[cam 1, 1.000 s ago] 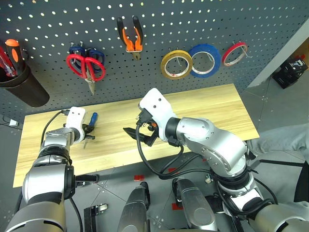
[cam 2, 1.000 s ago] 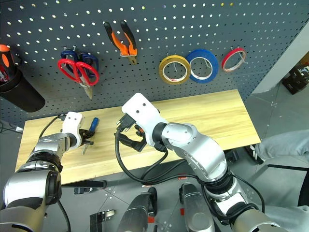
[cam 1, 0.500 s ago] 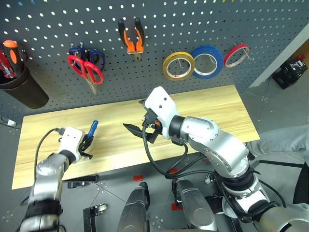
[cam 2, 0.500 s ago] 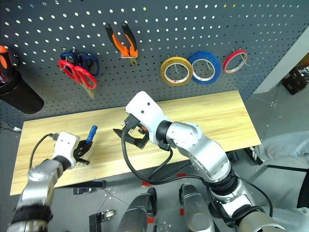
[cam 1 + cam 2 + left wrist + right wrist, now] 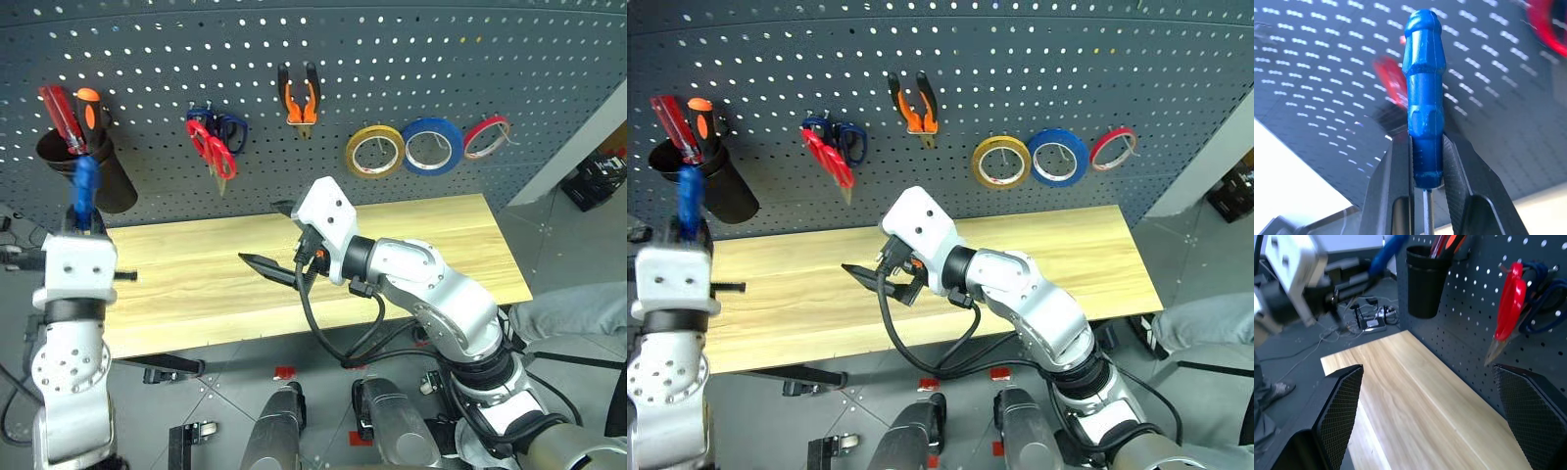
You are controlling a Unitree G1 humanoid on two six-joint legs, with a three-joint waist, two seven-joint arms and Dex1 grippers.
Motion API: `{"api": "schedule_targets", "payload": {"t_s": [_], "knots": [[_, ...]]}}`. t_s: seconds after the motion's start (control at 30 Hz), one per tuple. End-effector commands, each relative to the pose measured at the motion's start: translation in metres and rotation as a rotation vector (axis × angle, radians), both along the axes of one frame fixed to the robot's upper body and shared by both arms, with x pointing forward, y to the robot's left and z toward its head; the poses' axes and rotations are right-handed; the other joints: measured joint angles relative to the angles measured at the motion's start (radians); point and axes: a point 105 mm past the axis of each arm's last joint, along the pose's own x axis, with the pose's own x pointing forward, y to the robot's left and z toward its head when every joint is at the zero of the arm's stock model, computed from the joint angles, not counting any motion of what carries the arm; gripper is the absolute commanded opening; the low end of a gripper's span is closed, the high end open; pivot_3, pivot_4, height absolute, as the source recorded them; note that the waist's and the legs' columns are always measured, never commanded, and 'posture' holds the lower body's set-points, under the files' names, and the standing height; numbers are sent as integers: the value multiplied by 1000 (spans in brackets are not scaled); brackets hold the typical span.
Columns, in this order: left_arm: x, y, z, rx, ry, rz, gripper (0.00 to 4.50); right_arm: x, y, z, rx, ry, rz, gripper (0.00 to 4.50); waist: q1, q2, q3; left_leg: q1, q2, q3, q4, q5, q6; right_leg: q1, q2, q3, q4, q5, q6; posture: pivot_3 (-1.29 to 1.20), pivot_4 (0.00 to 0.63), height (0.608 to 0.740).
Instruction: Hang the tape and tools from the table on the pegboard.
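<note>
**Blue screwdriver held upright at the left end of the board**

The blue-handled screwdriver is clamped between the fingers of the left gripper, handle up and shaft down, at the left edge of the left eye view. It is held just in front of the black cup, where a red screwdriver and an orange screwdriver stand.

The right gripper is seen at mid-frame over the table, its fingers spread wide and nothing between them.

On the pegboard, from left to right, the red scissors hang against the dark blue scissors, then the pliers, the yellow tape, the blue tape touching it, and the red tape at the right. Bare board is seen between the cup and the scissors and across the upper rows. The tabletop lies bare from its left edge to its right edge.
</note>
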Motion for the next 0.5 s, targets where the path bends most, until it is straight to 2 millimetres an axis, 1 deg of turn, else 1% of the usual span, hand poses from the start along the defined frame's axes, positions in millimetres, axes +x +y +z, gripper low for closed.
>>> {"api": "schedule_targets", "payload": {"t_s": [0.03, 0.1, 0.2, 0.27, 0.4, 0.5], "knots": [[-2, 12, 45, 5, -147, 36, 468, -4, 5, 29, 92, -46, 15, 4500, 0, 0, -2, 0, 0, 0, 1, 0, 0, 0, 0, 0, 0, 1, 0, -206, 200, 740], [8, 18, 59, 2, -185, 31, 468, -3, 8, 38, 117, -47, 10, 4500, -3, 0, -5, 0, 0, 1, 2, 0, 0, 0, 0, 1, 1, 1, 1, -207, 196, 740], [20, 24, 72, 10, -219, 21, 468, -3, 11, 46, 137, -59, 10, 4500, -4, 1, -12, 0, 0, 1, 1, 0, -1, 0, 1, 1, 0, 1, 1, -211, 190, 740], [29, 29, 76, 2, -241, 14, 468, -3, 12, 47, 135, -65, 11, 4500, -3, 0, -16, 0, 0, 1, 1, 2, -4, 0, 0, 2, 0, 1, 1, -218, 185, 740], [56, 37, 83, -28, -283, 1, 468, -3, 14, 47, 130, -72, 11, 4500, -1, -2, -18, 0, 0, 1, 1, 2, -4, -1, 0, 1, 0, 1, 0, -231, 182, 740], [72, 41, 87, -54, -312, -4, 468, -3, 15, 48, 132, -76, 13, 4500, -1, -3, -20, 0, -1, 0, 2, 3, -4, -1, 0, 1, 0, 2, 1, -237, 182, 740]]}}
